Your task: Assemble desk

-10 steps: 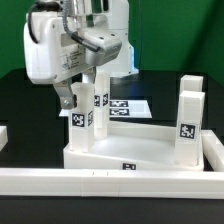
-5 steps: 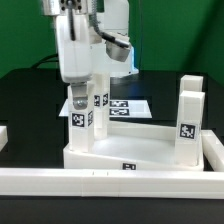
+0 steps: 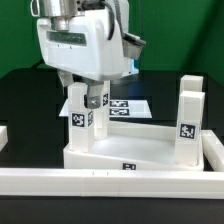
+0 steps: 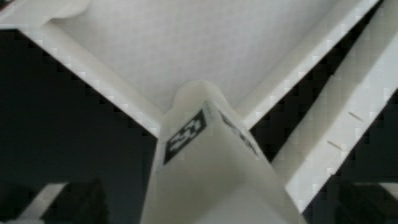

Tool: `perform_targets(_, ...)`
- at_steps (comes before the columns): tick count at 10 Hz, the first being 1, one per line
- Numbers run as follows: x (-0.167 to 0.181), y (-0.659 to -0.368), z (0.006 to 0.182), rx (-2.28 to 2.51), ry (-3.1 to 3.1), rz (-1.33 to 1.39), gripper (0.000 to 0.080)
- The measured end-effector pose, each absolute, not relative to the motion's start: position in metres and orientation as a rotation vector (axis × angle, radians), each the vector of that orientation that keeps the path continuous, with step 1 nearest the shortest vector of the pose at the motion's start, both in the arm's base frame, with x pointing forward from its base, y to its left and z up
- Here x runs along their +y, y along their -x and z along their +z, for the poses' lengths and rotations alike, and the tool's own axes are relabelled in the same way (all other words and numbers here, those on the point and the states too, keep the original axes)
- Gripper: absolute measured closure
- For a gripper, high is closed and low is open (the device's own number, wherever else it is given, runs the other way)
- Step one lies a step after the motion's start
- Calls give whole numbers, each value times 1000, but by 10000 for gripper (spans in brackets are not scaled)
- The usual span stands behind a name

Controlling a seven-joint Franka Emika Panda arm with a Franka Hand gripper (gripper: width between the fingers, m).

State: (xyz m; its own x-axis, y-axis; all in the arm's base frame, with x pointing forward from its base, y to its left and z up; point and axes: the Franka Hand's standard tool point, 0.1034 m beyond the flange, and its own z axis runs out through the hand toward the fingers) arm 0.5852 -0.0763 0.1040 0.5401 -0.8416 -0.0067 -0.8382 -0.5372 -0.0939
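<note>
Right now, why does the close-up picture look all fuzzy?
In the wrist view the leg sits so near the lens that its tag and edges smear, and the desk top looks washed-out white. The exterior view is sharper; the tags there read crisply, though the white parts glare a little.

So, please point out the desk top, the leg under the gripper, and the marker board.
Desk top (image 3: 150, 150), exterior view: the flat inner surface.
Leg (image 3: 80, 112), exterior view: the tagged face of the leg on the exterior view's left.
Marker board (image 3: 128, 106), exterior view: its printed sheet behind the legs.
</note>
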Motion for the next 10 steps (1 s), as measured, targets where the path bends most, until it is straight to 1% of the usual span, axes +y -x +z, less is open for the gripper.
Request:
perform_targets(7, -74, -587, 104, 670, 3034, -105, 151)
perform_targets(10, -74, -587, 104, 530, 3071, -106, 151)
